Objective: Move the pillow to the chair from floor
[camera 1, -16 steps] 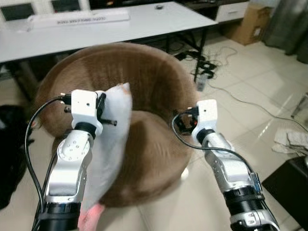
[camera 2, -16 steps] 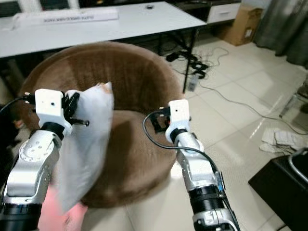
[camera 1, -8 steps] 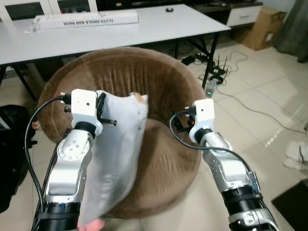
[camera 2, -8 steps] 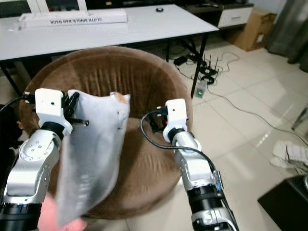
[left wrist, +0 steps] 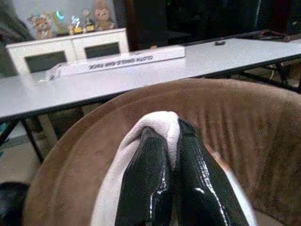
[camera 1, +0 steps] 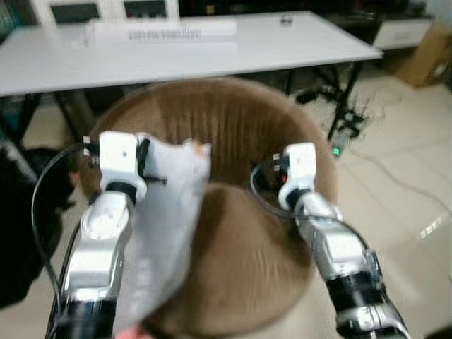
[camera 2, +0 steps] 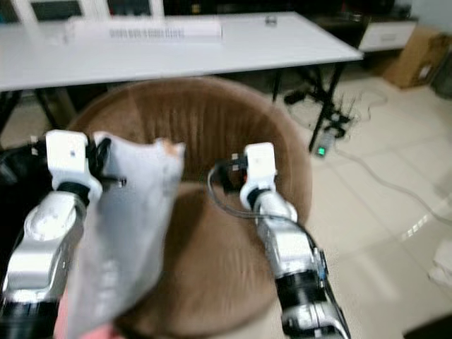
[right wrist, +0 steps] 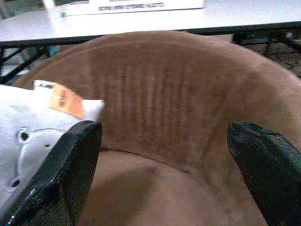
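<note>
Left gripper (left wrist: 171, 181) pinches pillow (camera 1: 164, 233) above chair (camera 1: 240, 134).

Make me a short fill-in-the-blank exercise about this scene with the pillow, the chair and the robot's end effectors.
1. The left end effector is shut on the ____.
2. The pillow hangs over the seat of the brown ____.
3. The right end effector is ____, holding nothing.
4. Behind the chair stands a white ____.

Missing words: pillow; chair; open; table
</note>
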You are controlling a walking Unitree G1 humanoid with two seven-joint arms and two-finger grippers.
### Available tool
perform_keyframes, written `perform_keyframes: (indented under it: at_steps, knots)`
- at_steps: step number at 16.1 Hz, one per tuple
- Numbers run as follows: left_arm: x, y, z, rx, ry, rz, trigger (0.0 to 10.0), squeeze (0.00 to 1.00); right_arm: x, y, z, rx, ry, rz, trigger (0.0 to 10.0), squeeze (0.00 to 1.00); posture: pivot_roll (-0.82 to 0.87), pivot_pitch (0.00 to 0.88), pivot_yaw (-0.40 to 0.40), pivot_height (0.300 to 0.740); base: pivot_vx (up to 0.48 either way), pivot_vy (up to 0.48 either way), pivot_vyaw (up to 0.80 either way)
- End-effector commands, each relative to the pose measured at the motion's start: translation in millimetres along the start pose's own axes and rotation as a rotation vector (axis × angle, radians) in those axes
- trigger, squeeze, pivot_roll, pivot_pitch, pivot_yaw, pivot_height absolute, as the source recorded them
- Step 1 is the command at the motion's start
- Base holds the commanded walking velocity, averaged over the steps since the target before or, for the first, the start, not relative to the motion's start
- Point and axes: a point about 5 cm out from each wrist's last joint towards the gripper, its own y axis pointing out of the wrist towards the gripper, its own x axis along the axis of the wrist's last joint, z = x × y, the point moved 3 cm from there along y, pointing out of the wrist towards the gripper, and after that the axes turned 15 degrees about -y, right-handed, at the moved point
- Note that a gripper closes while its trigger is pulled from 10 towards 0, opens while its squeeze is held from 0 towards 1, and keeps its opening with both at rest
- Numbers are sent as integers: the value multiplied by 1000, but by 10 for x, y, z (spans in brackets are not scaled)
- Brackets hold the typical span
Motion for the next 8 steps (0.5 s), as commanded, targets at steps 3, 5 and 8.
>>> perform_keyframes:
  at_steps: [3,5,8]
  knots:
    - [170,40,-33,0,49,-74,10000,0,-38,-29,-79,-26,20,19,10000,0,124,0,4,740,0,0,0]
    - [191,48,107,45,103,-78,10000,0,-41,-33,-78,-24,23,20,10000,0,124,0,4,740,0,0,0]
    - [217,52,495,146,202,-57,10000,0,11,-50,-26,40,15,-6,10000,0,127,0,-6,740,0,0,0]
